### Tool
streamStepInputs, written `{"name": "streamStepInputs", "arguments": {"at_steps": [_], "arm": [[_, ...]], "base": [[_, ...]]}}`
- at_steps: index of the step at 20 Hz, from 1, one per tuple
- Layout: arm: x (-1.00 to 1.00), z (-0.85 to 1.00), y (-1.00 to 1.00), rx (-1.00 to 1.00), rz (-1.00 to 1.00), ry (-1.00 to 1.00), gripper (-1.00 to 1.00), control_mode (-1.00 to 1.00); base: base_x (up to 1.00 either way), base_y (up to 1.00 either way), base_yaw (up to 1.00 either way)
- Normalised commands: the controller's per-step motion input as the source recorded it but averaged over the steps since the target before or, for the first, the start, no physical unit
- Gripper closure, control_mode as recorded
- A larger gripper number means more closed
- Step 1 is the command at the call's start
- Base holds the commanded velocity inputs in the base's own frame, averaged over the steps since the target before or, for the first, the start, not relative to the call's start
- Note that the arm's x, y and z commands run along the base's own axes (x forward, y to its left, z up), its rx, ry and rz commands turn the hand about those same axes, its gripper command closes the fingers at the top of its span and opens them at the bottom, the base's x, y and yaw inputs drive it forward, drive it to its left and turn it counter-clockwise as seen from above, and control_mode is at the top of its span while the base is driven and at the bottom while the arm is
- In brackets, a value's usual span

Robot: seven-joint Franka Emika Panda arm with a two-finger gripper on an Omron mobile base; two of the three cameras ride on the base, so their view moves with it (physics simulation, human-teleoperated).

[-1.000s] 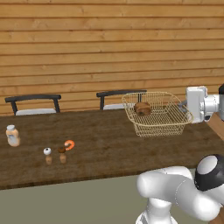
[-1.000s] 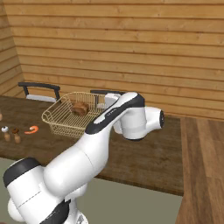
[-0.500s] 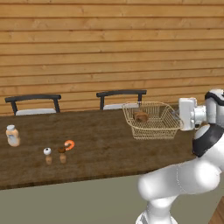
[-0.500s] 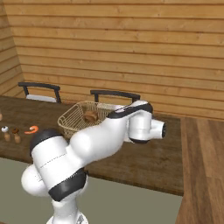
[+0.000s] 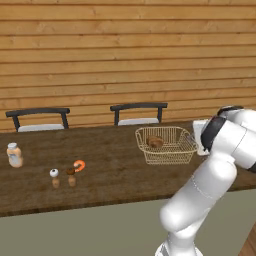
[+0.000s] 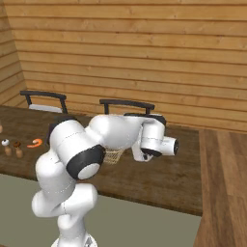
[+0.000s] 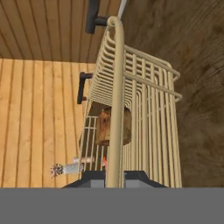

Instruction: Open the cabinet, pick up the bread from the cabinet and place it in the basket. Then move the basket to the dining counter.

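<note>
While the gripper (image 7: 114, 177) sits clamped on the near rim of the basket (image 7: 144, 113), its two dark tips are pinched tight against that pale golden wire at the bottom of the hand view. And look through the mesh: the bread (image 7: 113, 127) lies inside, a brown lump on the basket floor, right behind the gripped rim.

From the left base view, the basket (image 5: 166, 145) rests on the dining counter (image 5: 110, 170), with the bread (image 5: 155, 142) tucked toward its left side. The white wrist presses in at the basket's right edge, and the arm bends up from the lower right.

From the right base view, the arm's big elbow covers most of the basket (image 6: 114, 155); just a patch of mesh peeks out below the forearm.

Further left on the dining counter stand two small shakers (image 5: 63, 178) side by side, an orange ring (image 5: 79, 165) just behind them, and a jar (image 5: 14, 155) well off near the left edge. Two dark chairs (image 5: 138, 113) line the far side, against the wooden plank wall (image 5: 125, 50).
</note>
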Motion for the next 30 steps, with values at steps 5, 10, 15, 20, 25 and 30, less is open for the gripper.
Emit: {"name": "streamStepInputs", "arguments": {"at_steps": [5,10,15,20,25,30], "arm": [[0.39,-0.46,0.0,-0.02,0.0,-0.01,1.0,-1.0],[0.32,-0.56,0.0,0.0,0.03,-0.05,1.0,-1.0],[0.16,-0.33,0.0,0.0,0.01,-0.04,1.0,-1.0],[-0.03,0.01,0.0,-0.01,0.0,-0.08,-1.0,-1.0],[-0.37,0.48,0.13,-0.09,0.0,-0.02,-1.0,-1.0],[-0.65,0.84,0.36,-0.22,0.0,-0.04,-1.0,-1.0]], "base": [[0.0,0.0,0.0],[0.0,0.0,0.0],[0.0,0.0,0.0],[0.0,0.0,0.0],[0.0,0.0,0.0],[0.0,0.0,0.0]]}}
